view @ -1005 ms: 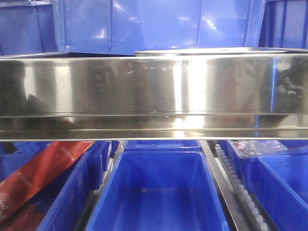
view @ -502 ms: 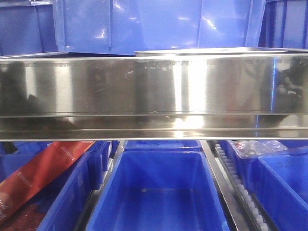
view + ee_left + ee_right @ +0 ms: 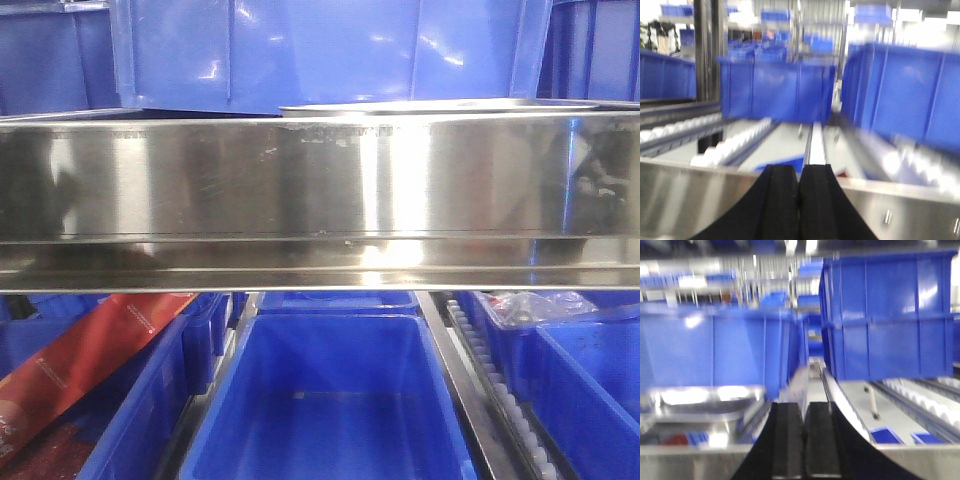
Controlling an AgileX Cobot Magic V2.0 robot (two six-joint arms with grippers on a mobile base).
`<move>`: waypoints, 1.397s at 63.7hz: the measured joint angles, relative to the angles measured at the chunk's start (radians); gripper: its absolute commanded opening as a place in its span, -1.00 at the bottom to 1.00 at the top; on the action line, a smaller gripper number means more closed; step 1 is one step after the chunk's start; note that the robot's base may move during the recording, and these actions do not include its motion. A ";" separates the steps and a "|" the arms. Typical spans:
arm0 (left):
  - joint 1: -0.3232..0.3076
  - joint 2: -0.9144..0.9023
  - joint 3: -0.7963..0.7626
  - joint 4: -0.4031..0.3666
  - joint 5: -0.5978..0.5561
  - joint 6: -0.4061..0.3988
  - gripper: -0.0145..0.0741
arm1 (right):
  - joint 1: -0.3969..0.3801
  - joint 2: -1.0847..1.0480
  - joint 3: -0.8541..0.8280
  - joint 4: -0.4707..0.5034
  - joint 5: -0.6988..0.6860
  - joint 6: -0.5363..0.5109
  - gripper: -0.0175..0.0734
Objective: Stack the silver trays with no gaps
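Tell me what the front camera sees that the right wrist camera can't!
Only the front camera shows the red packet slanting across the lower left bins, the empty blue bin and the long steel band above them. Only the right wrist camera shows the right tool, its black fingers pressed together with nothing between. Both show a silver tray, though the front camera catches just a thin rim, and big blue bins behind.

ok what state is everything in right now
left tool: shut, empty
right tool: shut, empty
tray: lying flat, not gripped; too blurred to tell if stacked
centre bin: empty
red packet: lying tilted in left bin
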 measured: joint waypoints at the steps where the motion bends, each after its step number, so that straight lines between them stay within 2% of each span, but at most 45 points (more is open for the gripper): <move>1: 0.000 0.000 -0.002 -0.011 -0.007 0.000 -0.69 | 0.000 0.000 -0.006 0.004 0.007 0.002 -0.78; 6: 0.000 0.000 -0.043 -0.052 -0.015 0.000 -0.69 | 0.000 0.000 -0.066 0.013 0.070 0.009 -0.78; 11: 0.000 -0.001 -0.139 -0.063 0.042 0.000 -0.69 | 0.000 -0.001 -0.168 0.015 0.180 0.016 -0.78; 20: 0.000 0.012 -0.369 -0.007 0.237 0.002 -0.69 | 0.000 -0.003 -0.388 0.012 0.409 0.016 -0.78; 25: 0.000 0.080 -0.502 0.024 0.366 0.004 -0.69 | 0.000 0.039 -0.532 0.001 0.549 0.016 -0.78; 32: 0.000 0.213 -0.643 0.019 0.541 0.029 -0.69 | 0.000 0.149 -0.695 -0.002 0.730 0.016 -0.78; 36: 0.000 0.306 -0.711 -0.024 0.641 0.056 -0.69 | 0.000 0.219 -0.772 -0.002 0.817 0.016 -0.78; 39: 0.000 0.369 -0.768 -0.077 0.701 0.107 -0.69 | 0.000 0.284 -0.838 -0.002 0.891 0.016 -0.78; 43: 0.000 0.460 -0.829 -0.199 0.774 0.206 -0.69 | 0.000 0.362 -0.909 -0.002 0.971 0.016 -0.78; 49: 0.000 0.589 -0.920 -0.466 0.857 0.462 -0.69 | 0.000 0.507 -1.024 -0.004 1.095 0.016 -0.78; 54: 0.000 0.687 -0.979 -0.695 0.920 0.642 -0.69 | 0.000 0.610 -1.084 0.002 1.170 0.016 -0.78; 58: 0.000 0.758 -1.012 -0.835 0.958 0.728 -0.69 | 0.000 0.685 -1.114 0.017 1.198 0.016 -0.78; 60: 0.000 0.785 -1.018 -0.875 0.973 0.751 -0.69 | 0.000 0.723 -1.123 0.030 1.204 0.016 -0.78; 66: -0.009 0.865 -1.028 -0.953 0.985 0.790 -0.69 | 0.000 0.813 -1.132 0.065 1.205 0.016 -0.78; 72: -0.047 0.954 -1.028 -0.969 0.966 0.797 -0.69 | 0.000 0.886 -1.132 0.079 1.205 0.016 -0.78; 77: -0.116 1.031 -1.028 -0.969 0.895 0.802 -0.69 | 0.000 0.949 -1.132 0.081 1.189 0.016 -0.78; 82: -0.212 1.095 -1.033 -0.964 0.781 0.803 -0.69 | 0.002 0.994 -1.132 0.082 1.169 0.016 -0.78; 86: -0.293 1.141 -1.057 -0.931 0.691 0.784 -0.69 | 0.009 1.021 -1.132 0.082 1.154 0.016 -0.78; 89: -0.354 1.182 -1.089 -0.874 0.633 0.737 -0.69 | 0.023 1.044 -1.132 0.082 1.140 0.016 -0.78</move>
